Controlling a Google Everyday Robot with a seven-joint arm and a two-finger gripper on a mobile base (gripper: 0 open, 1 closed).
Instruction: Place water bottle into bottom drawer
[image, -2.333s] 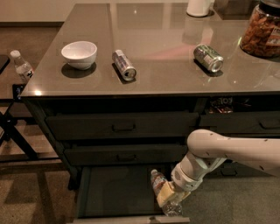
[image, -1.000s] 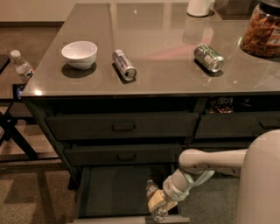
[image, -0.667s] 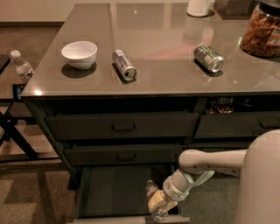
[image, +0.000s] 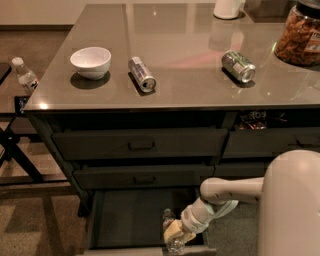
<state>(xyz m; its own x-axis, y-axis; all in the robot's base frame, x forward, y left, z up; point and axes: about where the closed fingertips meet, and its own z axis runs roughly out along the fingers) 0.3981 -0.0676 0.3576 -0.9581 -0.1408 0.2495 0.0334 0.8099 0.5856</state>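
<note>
Camera view has the arm (image: 231, 191) reaching down from the right into the open bottom drawer (image: 127, 220), the lowest of the left stack. My gripper (image: 173, 233) sits low inside that drawer, near its right front corner, just behind the paler front rim. It is clenched around the water bottle (image: 175, 244), with its yellowish fingers (image: 169, 231) wrapped across the middle of the clear body. The bottle stands roughly upright with a slight tilt, one end showing above the fingers and the other below. I cannot tell whether it touches the drawer floor.

Above, both wide drawers with bar handles are closed: the upper drawer (image: 140, 144) and the middle drawer (image: 142, 177).

On the tabletop (image: 190, 45) I see a white bowl (image: 90, 61) at the left. A silver can (image: 142, 74) lies on its side just beside the bowl, and a green can (image: 238, 66) lies on its side well to the right. A snack jar (image: 300, 36) stands at the far right edge. Off to the left, on a separate low stand, is a small bottle (image: 24, 75) with a white cap.
</note>
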